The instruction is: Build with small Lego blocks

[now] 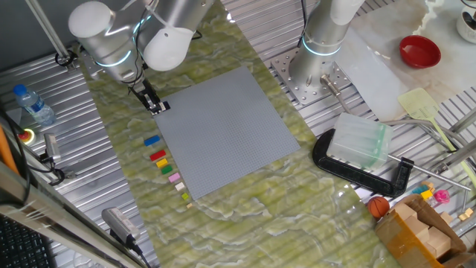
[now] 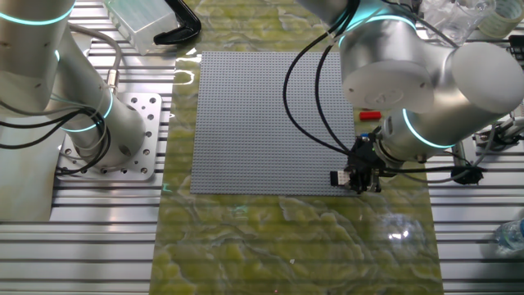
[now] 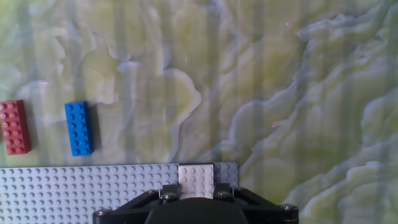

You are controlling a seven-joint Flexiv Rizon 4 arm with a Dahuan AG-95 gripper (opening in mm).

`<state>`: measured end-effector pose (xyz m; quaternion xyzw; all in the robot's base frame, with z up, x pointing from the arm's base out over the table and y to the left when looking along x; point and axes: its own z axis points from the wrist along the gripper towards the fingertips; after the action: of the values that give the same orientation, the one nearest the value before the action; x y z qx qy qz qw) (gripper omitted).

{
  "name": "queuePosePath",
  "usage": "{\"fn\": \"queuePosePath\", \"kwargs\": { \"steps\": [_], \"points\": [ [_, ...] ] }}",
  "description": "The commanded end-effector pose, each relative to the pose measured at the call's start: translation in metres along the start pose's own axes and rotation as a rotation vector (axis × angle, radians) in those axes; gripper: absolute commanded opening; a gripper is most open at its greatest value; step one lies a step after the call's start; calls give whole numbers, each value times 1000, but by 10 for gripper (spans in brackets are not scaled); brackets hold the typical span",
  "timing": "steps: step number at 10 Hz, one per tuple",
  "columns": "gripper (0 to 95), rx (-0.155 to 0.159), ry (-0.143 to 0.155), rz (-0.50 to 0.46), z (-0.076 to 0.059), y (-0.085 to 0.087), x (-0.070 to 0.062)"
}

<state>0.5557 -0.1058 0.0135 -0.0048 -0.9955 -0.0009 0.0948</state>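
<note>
My end effector (image 3: 196,198) sits low over the near corner of the grey baseplate (image 1: 223,134), and it looks clamped on a white brick (image 3: 196,180), though the fingers are mostly hidden. That brick lies directly under me at the plate's edge strip. Off the plate on the bench (image 1: 245,216), to my left in the hand view, lie one blue brick (image 3: 79,128) and one red brick (image 3: 14,127), long axes pointing away from the plate; green, yellow and pink follow in the row
</note>
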Motion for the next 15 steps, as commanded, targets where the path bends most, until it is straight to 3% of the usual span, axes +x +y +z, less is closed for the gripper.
{"fn": "queuePosePath", "kwargs": {
  "steps": [1,6,10,15],
  "points": [
    [380,-3,-5,-4,19,1,-2],
    [380,-16,-6,2,16,4,-4],
    [380,-5,10,-7,-1,5,1],
    [380,-2,8,-15,-2,4,3]
  ]
}}
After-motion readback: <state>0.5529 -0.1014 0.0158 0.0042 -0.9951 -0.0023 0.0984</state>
